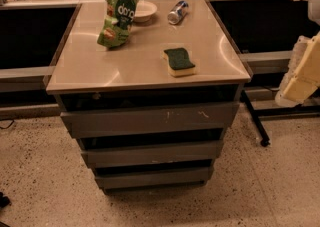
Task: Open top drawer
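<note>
The top drawer (150, 119) is the widest grey metal front of three, just under the beige countertop (100, 66). It has no handle and carries small white scratch marks right of centre. A dark gap runs above it. Two narrower grey drawer fronts (152, 153) sit below it. My gripper (300, 73) shows as cream-coloured parts at the right edge of the camera view. It is to the right of the cabinet, apart from the drawer, and touches nothing I can see.
On the countertop stand a green chip bag (118, 14), a white bowl (143, 10), a lying can (177, 12) and a green-and-yellow sponge (179, 61). A black table leg (256, 121) stands right of the cabinet. The floor is speckled.
</note>
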### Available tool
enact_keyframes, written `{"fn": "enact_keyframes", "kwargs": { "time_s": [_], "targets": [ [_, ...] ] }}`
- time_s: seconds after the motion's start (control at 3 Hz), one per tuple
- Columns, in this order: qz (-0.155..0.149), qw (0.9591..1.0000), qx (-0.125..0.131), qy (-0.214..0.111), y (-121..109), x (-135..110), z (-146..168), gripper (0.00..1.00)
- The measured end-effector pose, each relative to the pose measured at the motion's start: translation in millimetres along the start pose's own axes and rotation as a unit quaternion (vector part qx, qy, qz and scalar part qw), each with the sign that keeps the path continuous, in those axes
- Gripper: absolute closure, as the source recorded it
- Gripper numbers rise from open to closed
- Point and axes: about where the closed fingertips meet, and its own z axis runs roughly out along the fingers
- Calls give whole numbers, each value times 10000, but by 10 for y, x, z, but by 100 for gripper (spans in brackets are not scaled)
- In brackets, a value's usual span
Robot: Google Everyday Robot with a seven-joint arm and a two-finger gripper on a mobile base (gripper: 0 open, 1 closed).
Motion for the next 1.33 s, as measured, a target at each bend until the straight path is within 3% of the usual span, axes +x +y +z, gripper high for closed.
{"fn": "enact_keyframes", "kwargs": {
  "time_s": [0.33, 0.67, 1.33],
  "targets": [
    [7, 10000, 67, -73, 18, -22, 6, 0],
    [-62, 9997, 49, -227, 120, -98, 222, 0],
    [-370, 9975, -290, -519, 546, -324, 1161, 0]
  ]
}}
